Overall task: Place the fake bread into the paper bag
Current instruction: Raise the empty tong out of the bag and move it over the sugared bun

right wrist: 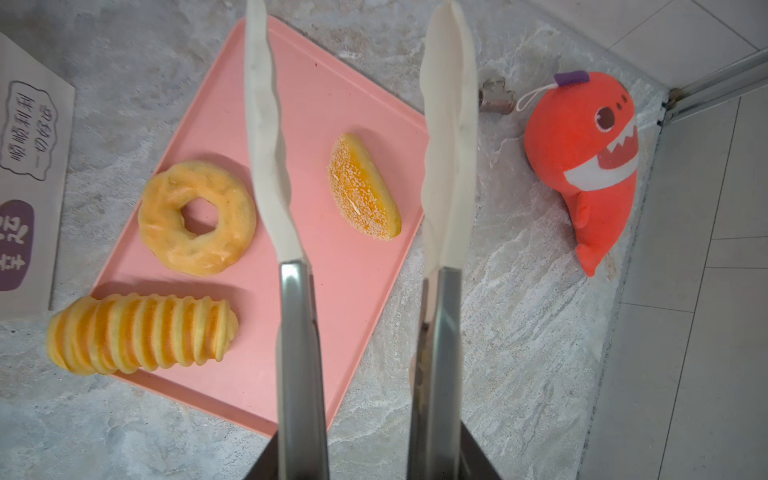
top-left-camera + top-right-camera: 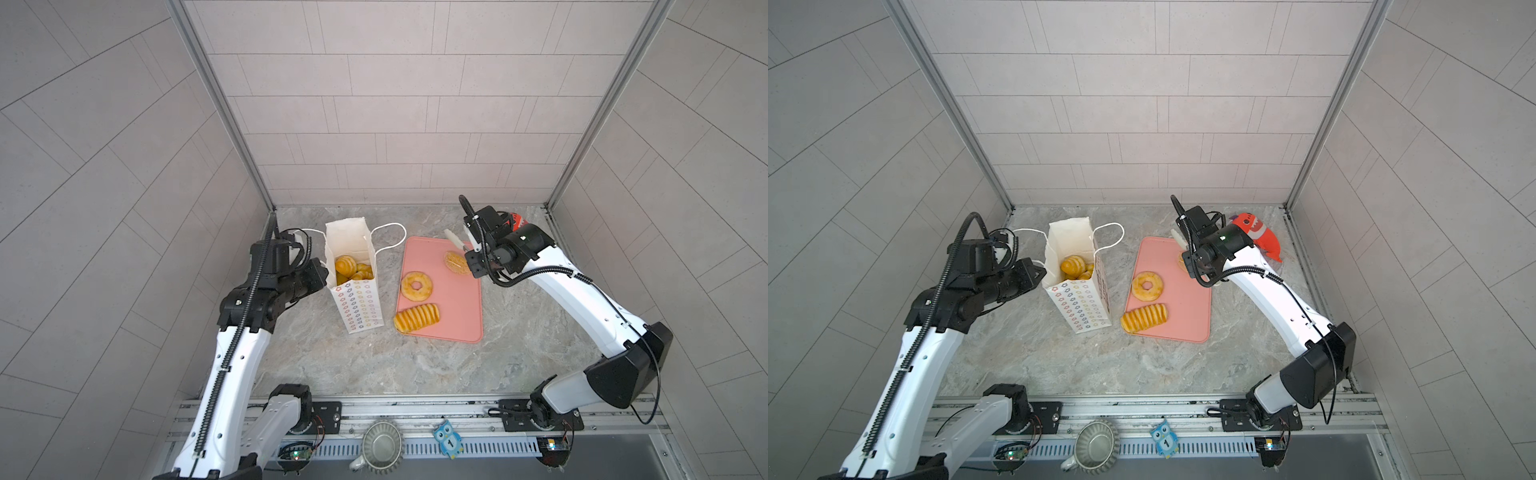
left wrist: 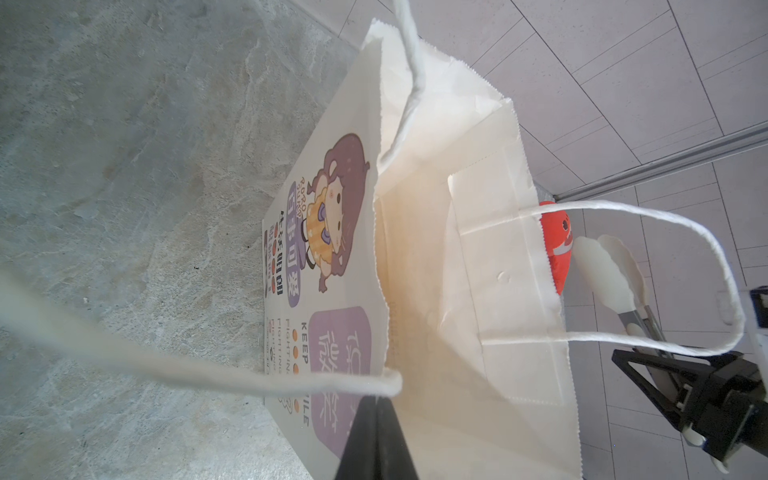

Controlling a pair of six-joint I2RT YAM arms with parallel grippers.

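Note:
The white paper bag [image 2: 357,307] [image 2: 1079,303] [image 3: 415,291] stands upright with golden fake bread [image 2: 345,264] [image 2: 1072,266] inside. My left gripper [image 2: 322,272] [image 2: 1038,272] [image 3: 374,415] is shut on its left rim, beside a cord handle. On the pink tray [image 2: 457,307] [image 1: 332,104] lie a ring doughnut [image 2: 416,286] [image 1: 196,218], a ridged roll [image 2: 416,318] [image 1: 141,332] and a sprinkled bun [image 2: 456,262] [image 1: 365,187]. My right gripper [image 2: 473,259] [image 1: 368,461] holds metal tongs [image 2: 454,240] [image 1: 266,145]. Their white tips are spread above the bun, one on either side, with nothing between them.
An orange-red plush fish [image 2: 1260,237] [image 1: 590,166] lies by the back right corner, with a small metal fitting [image 1: 494,95] near it. A fluted cup [image 2: 380,446] and a blue owl tag [image 2: 448,442] sit on the front rail. Tiled walls enclose three sides.

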